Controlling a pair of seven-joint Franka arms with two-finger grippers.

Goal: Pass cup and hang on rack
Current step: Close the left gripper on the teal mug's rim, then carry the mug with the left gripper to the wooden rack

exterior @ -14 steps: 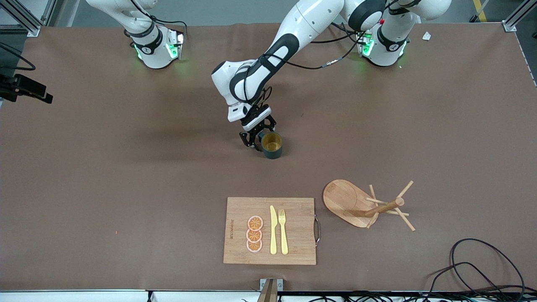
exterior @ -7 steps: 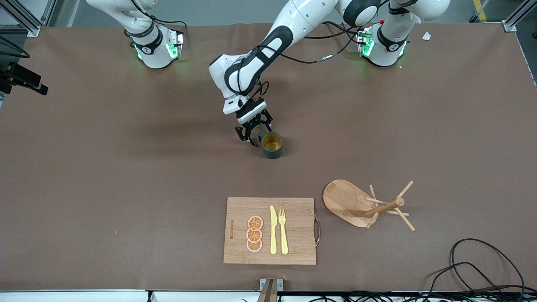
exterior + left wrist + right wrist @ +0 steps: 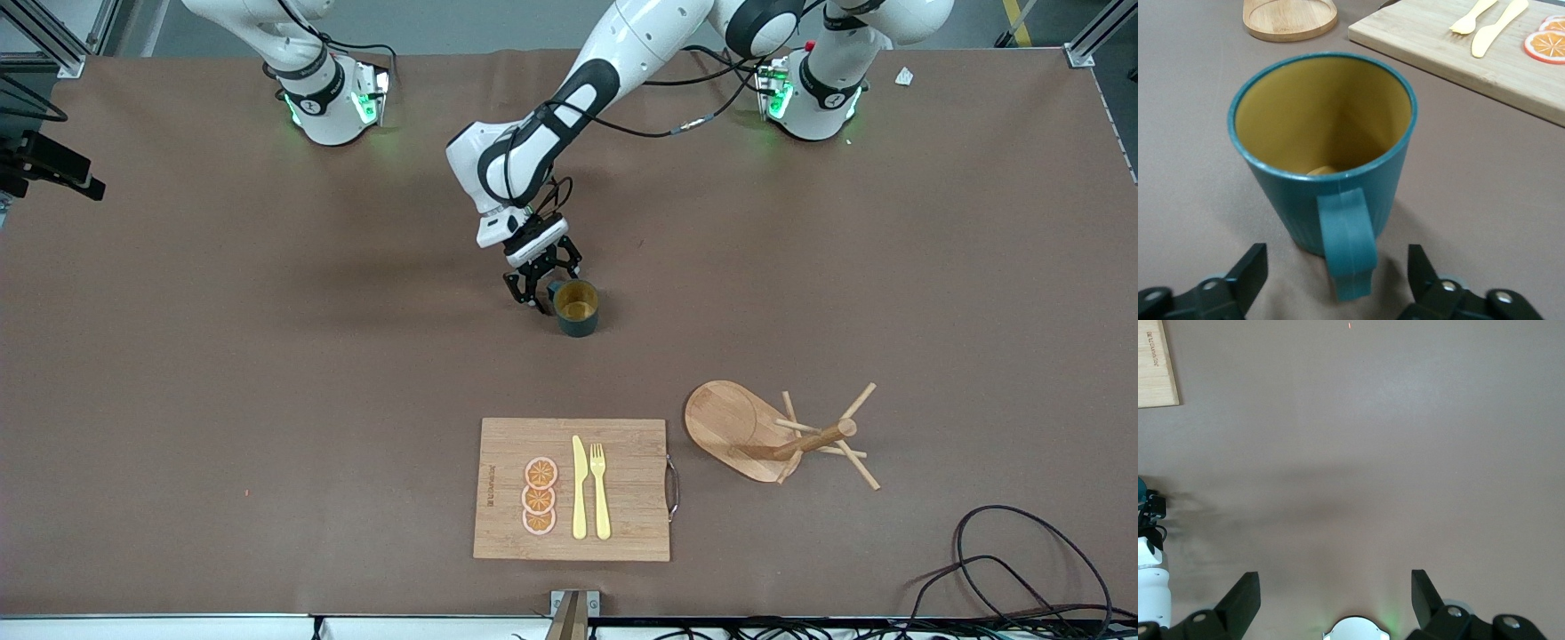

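Observation:
The cup [image 3: 577, 307], dark teal with a yellowish inside, stands upright mid-table. Its loop handle [image 3: 1346, 250] points at my left gripper [image 3: 542, 289]. In the left wrist view that left gripper [image 3: 1336, 265] is open, low by the table. The handle sits between its black fingers [image 3: 1250, 267] with a gap on each side. The rack [image 3: 729, 427], a light wooden mug tree with an oval base and thin pegs, stands nearer the front camera, toward the left arm's end. My right gripper [image 3: 1335, 593] hangs open over bare table, holding nothing.
A bamboo cutting board [image 3: 573, 489] with a yellow knife, a fork and orange slices lies nearer the front camera than the cup, beside the rack. Black cables [image 3: 1022, 569] lie at the table's front corner toward the left arm's end.
My left gripper drew back a little from the cup, then came back down at the handle, its fingers slightly closer together. The cup has not moved; the right arm has moved up a little.

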